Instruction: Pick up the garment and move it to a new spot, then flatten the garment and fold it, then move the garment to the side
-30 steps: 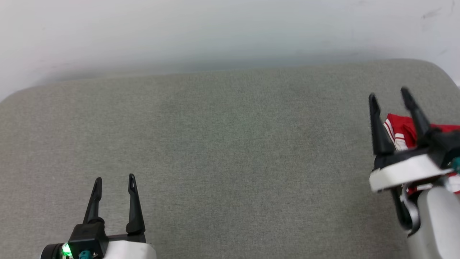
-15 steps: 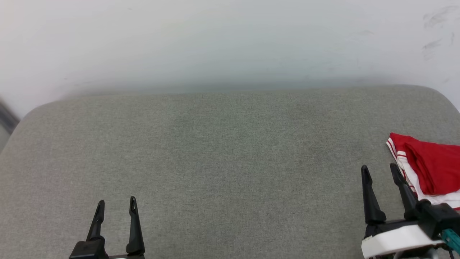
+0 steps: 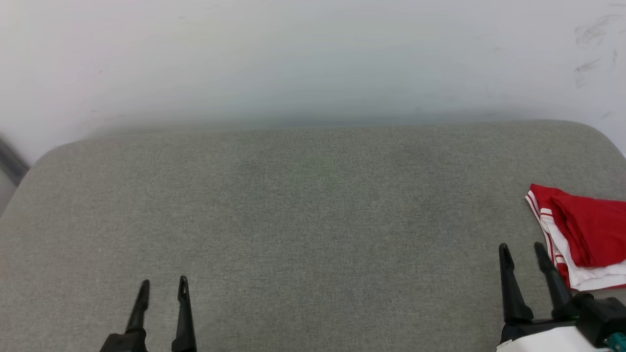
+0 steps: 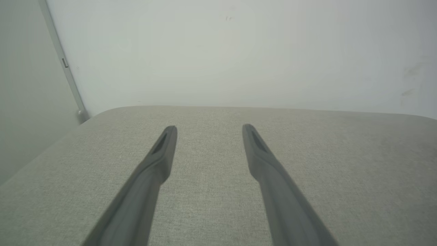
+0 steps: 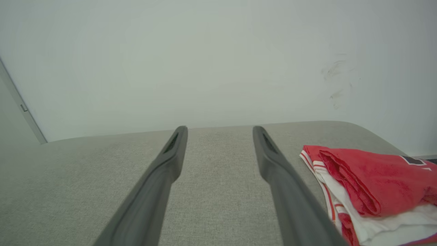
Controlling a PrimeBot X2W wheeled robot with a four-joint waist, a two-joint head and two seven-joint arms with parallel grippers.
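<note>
The garment (image 3: 589, 232), a red shirt with white, red-striped sleeve trim, lies folded in a bundle at the right edge of the grey padded surface (image 3: 313, 210). In the right wrist view the garment (image 5: 372, 181) rests just to the right of my fingers. My right gripper (image 3: 522, 249) stands open at the lower right, just left of the garment and apart from it, holding nothing. At the lower left my left gripper (image 3: 164, 284) is open and holds nothing, and its two fingers (image 4: 164, 150) hover over bare fabric.
A pale wall (image 3: 313, 58) runs behind the grey surface, with dark scuff marks (image 3: 589, 44) at its upper right. The surface's rounded corners show at far left and far right. A grey vertical strip (image 4: 61, 61) stands on the wall at the left.
My right gripper has drawn back from over the garment toward the lower right, leaving the garment lying free. The left gripper has sunk lower in the picture. The head view has shifted.
</note>
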